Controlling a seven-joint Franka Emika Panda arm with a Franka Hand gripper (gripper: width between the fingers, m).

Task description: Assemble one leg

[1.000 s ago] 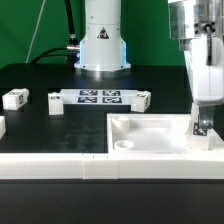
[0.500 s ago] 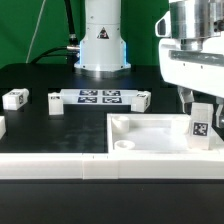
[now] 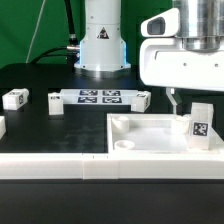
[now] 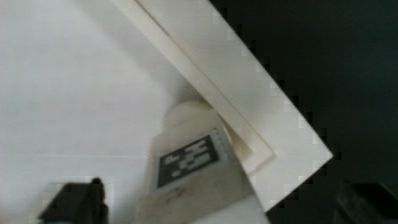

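One leg (image 3: pixel 200 125), a small white post with a black-and-white tag, stands upright in the white tray (image 3: pixel 150 138), in the corner at the exterior view's right. My gripper (image 3: pixel 196 96) is open just above it and holds nothing. One dark finger (image 3: pixel 172 99) hangs beside the leg's top. In the wrist view the leg (image 4: pixel 192 152) stands against the tray's rim (image 4: pixel 249 95), and my gripper (image 4: pixel 222 212) has its jaws apart on either side of it, with both fingers (image 4: pixel 75 202) showing.
The marker board (image 3: pixel 100 97) lies at the back. Three loose legs (image 3: pixel 15 98) (image 3: pixel 56 101) (image 3: pixel 143 98) lie beside it, and another white part shows at the left edge (image 3: pixel 2 126). A long white bar (image 3: pixel 60 165) runs along the front.
My gripper was just above the leg in the tray. It has turned on the spot, staying open. The leg stays standing in the corner.
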